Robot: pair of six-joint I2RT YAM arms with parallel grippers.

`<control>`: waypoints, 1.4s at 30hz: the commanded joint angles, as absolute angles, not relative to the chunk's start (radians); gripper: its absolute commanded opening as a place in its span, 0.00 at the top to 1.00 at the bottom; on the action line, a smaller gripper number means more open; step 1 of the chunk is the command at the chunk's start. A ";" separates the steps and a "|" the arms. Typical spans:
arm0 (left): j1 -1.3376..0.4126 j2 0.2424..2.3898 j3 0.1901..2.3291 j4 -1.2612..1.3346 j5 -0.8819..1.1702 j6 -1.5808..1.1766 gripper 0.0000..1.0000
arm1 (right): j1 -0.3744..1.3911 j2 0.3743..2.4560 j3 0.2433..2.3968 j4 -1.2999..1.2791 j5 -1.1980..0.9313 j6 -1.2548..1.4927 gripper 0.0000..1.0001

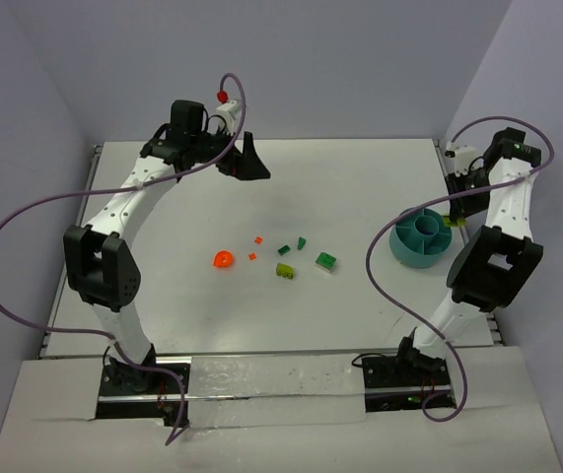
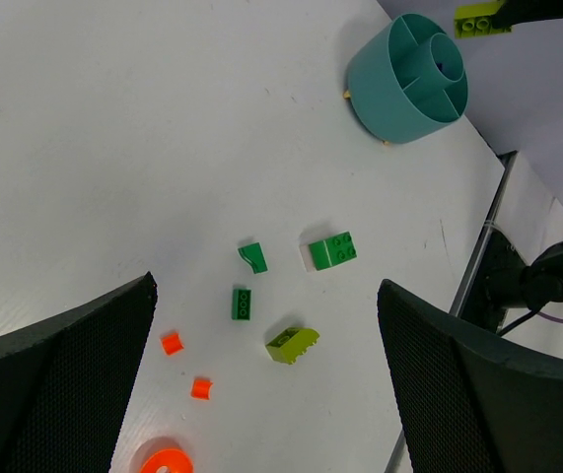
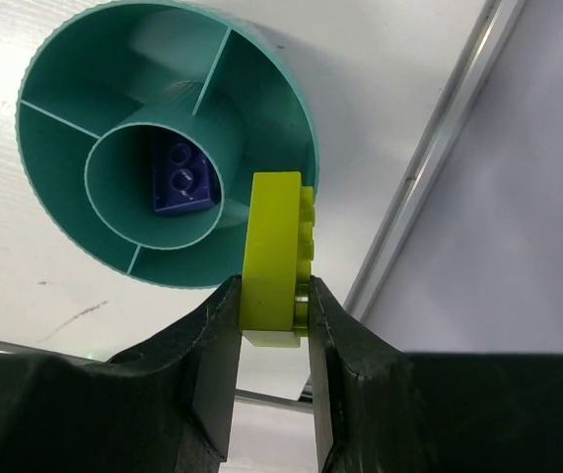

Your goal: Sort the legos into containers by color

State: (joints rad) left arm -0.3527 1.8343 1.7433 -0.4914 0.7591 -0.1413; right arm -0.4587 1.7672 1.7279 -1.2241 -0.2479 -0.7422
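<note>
The teal bowl (image 1: 420, 239) stands at the table's right side; it has a centre cup and outer sections. A purple brick (image 3: 180, 179) lies in the centre cup. My right gripper (image 3: 273, 296) is shut on a lime green brick (image 3: 273, 258), held above the bowl's (image 3: 163, 148) right rim. My left gripper (image 2: 266, 288) is open and empty, high over the table's back left (image 1: 246, 163). On the table's middle lie an orange ring (image 1: 223, 260), two orange bits (image 2: 171, 342), three dark green bricks (image 2: 332, 250) and a lime green brick (image 2: 292, 342).
The table's right edge and a metal rail (image 3: 439, 148) run close beside the bowl. Purple cables (image 1: 380, 266) loop off both arms. Pale walls close in the back and sides.
</note>
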 commanded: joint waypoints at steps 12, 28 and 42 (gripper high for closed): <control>-0.365 1.850 1.790 -0.496 0.788 -0.124 0.01 | -0.455 1.847 1.760 -1.238 -0.252 -0.761 0.98; -0.364 1.836 1.759 -0.500 0.769 -0.099 0.01 | -0.410 1.829 1.834 -1.264 -0.292 -0.723 0.25; -0.230 1.705 1.537 -0.324 0.792 -0.246 0.01 | 0.204 1.560 1.693 -1.126 -0.347 -0.462 0.31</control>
